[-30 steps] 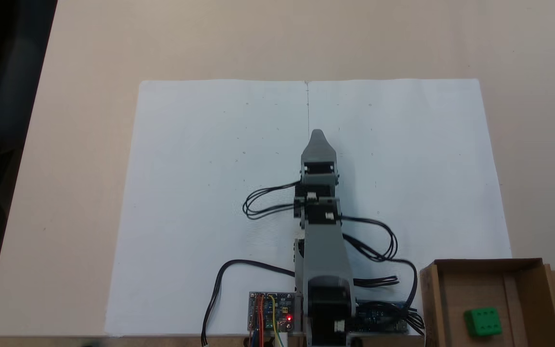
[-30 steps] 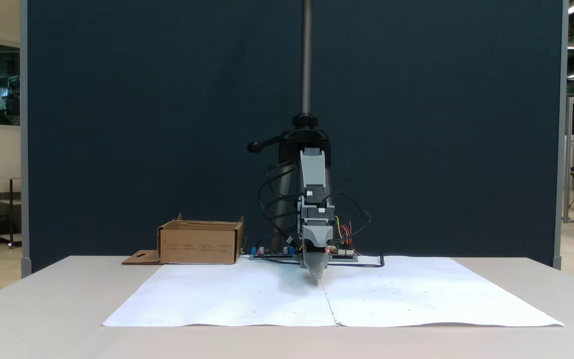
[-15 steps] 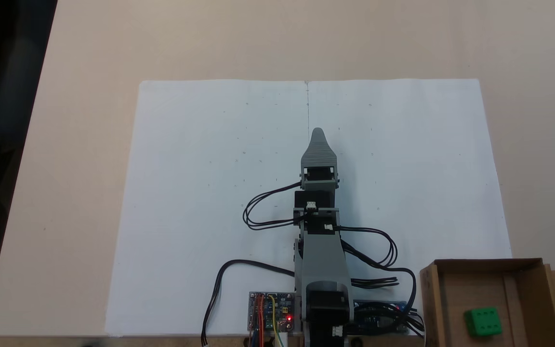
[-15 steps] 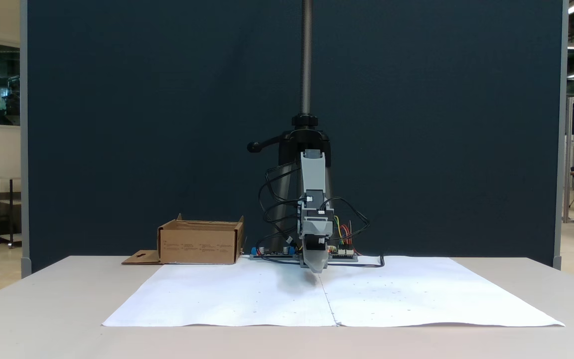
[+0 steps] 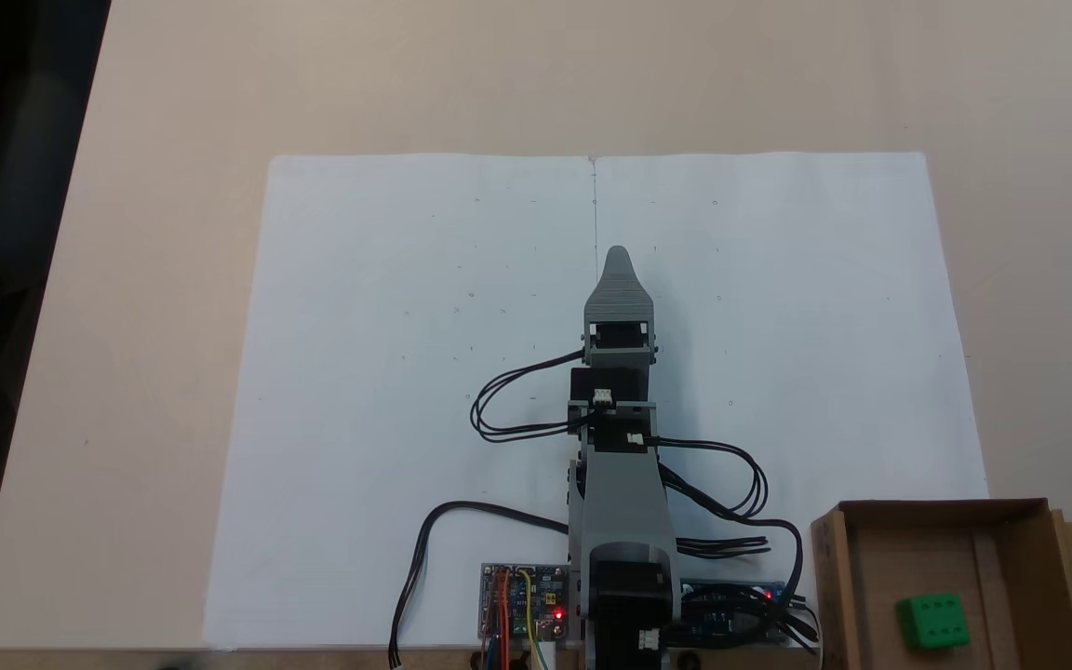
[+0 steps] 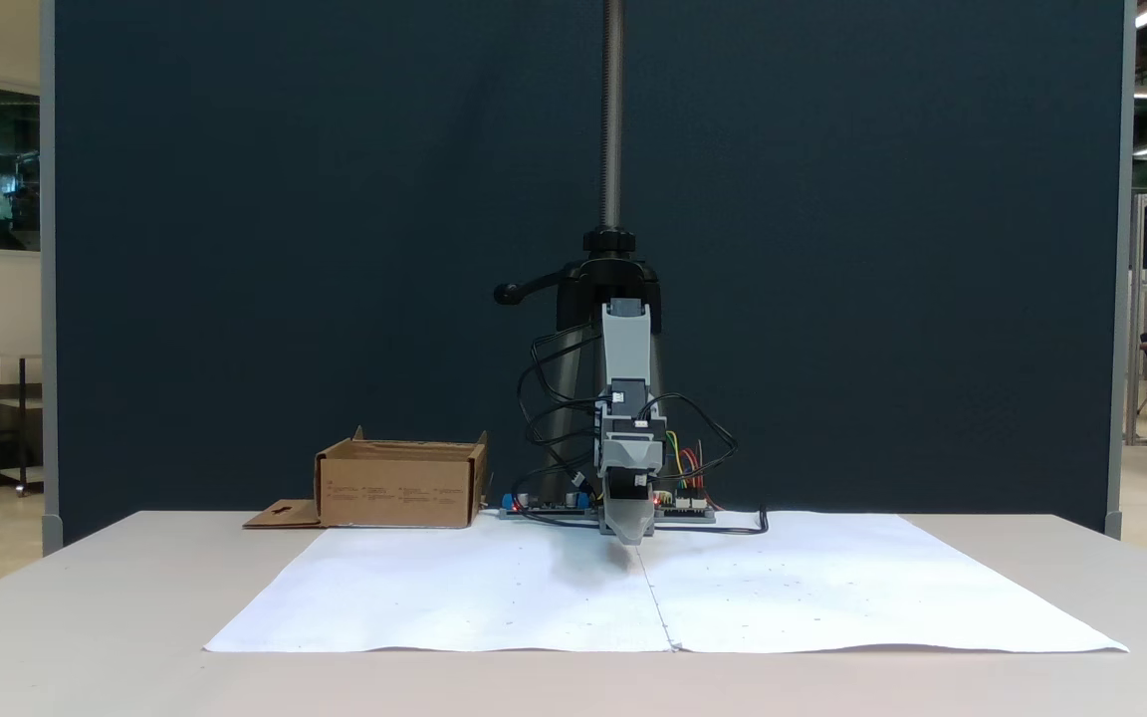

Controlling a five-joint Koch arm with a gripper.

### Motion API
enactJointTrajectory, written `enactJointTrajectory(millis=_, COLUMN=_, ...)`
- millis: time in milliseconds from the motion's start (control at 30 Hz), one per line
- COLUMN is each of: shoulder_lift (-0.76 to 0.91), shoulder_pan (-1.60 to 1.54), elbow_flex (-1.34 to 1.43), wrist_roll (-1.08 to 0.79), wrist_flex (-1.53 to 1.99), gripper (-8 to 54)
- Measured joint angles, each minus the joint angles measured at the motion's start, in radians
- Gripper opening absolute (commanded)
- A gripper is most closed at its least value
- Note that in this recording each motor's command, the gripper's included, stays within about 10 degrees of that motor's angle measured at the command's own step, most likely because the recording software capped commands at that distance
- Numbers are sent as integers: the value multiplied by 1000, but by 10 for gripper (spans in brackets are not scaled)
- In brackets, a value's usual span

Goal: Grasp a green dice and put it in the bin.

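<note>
Well, the green dice [image 5: 934, 622] is lying inside the bin [image 5: 838, 596], on its floor toward the near right part as the top-down fixed view shows it, with a six-pip face turned up. The bin sits at the lower right corner of that view, just beside the arm's base and its circuit boards [image 5: 524, 603], partly off the white paper [image 5: 387, 372] that covers the middle of the desk [image 5: 127, 279].

The end effector [image 5: 618, 253] points the other way entirely: straight out from the base along the paper's centre seam, its tip low over the sheet. From above I see one tapered grey shell coming to a single point, and from the front fixed view the end effector [image 6: 630, 538] again shows as one narrow wedge. The two jaws lie one behind the other for both cameras, so I cannot tell whether they are pressed together or slightly parted. Nothing green shows at the tip.

So the dice lies back and to the right of the end effector in the top-down view, down beside the base, well apart from the tip. In the front view the bin [image 6: 399, 486] stands to the left of the arm. By my reading the placing is done, since the cube rests in the box and the arm stretches over bare paper.
</note>
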Motion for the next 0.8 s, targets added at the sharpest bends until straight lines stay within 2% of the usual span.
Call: enactJointTrajectory(millis=800, shoulder_lift=0, shoulder_pan=0, elbow_flex=0, wrist_roll=0, wrist_flex=-166, gripper=471)
